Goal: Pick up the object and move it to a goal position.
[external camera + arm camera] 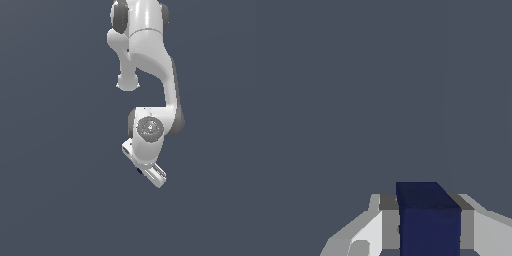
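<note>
In the wrist view the dark navy-blue cube (428,220) sits between my two light grey fingers (373,230), which press on its two sides. In the exterior view only a small dark blue bit of the cube (139,171) shows under the white hand. My gripper (142,172) hangs below the white arm near the middle of that view, and its fingertips are mostly hidden by the hand. The gripper is shut on the cube.
A plain dark grey surface (60,200) fills both views. The white arm (147,55) reaches down from the top of the exterior view. No other objects or goal marker show.
</note>
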Robot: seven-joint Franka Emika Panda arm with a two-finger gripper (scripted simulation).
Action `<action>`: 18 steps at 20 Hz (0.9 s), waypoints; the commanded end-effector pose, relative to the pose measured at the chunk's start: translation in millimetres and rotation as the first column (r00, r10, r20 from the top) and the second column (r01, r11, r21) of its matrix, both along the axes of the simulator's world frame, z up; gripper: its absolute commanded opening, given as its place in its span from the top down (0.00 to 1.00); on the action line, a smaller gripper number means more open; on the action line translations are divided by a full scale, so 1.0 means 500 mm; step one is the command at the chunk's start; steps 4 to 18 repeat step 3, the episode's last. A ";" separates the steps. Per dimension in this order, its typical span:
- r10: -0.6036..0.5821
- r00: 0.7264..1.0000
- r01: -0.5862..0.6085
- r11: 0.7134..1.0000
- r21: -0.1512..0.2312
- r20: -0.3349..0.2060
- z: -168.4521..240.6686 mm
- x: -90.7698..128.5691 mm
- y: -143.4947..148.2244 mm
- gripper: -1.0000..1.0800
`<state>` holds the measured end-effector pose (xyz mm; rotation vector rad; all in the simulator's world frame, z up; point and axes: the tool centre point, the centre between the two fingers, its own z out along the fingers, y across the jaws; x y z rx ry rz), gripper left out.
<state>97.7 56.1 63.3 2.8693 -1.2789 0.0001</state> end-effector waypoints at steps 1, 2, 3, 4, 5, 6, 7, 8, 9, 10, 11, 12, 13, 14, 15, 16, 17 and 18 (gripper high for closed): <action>-0.001 1.000 0.001 1.000 0.000 0.000 0.002 0.004 0.003 1.00; -0.001 1.000 0.001 1.000 0.000 0.000 0.002 0.005 0.004 1.00; -0.001 1.000 0.001 1.000 0.000 0.000 0.002 0.005 0.004 1.00; -0.001 1.000 0.001 1.000 0.000 0.000 0.002 0.005 0.004 1.00; -0.001 1.000 0.001 1.000 0.000 0.000 0.002 0.005 0.004 1.00; -0.001 1.000 0.001 1.000 0.000 0.000 0.002 0.005 0.004 1.00; -0.001 1.000 0.001 1.000 0.000 0.000 0.002 0.005 0.004 1.00; -0.001 1.000 0.001 1.000 0.000 0.000 0.002 0.005 0.004 1.00; -0.001 1.000 0.001 1.000 0.000 0.000 0.002 0.005 0.004 1.00; -0.001 1.000 0.001 1.000 0.000 0.000 0.002 0.005 0.004 1.00; -0.001 1.000 0.001 1.000 0.000 0.000 0.002 0.005 0.004 1.00; -0.001 1.000 0.001 1.000 0.000 0.000 0.002 0.005 0.004 1.00; -0.001 1.000 0.001 1.000 0.000 0.000 0.002 0.005 0.004 1.00; -0.001 1.000 0.001 1.000 0.000 0.000 0.002 0.005 0.004 1.00; -0.001 1.000 0.001 1.000 0.000 0.000 0.002 0.005 0.004 1.00; -0.001 1.000 0.001 1.000 0.000 0.000 0.002 0.005 0.004 1.00; -0.001 1.000 0.001 1.000 0.000 0.000 0.002 0.005 0.004 1.00; -0.001 1.000 0.001 1.000 0.000 0.000 0.002 0.005 0.004 1.00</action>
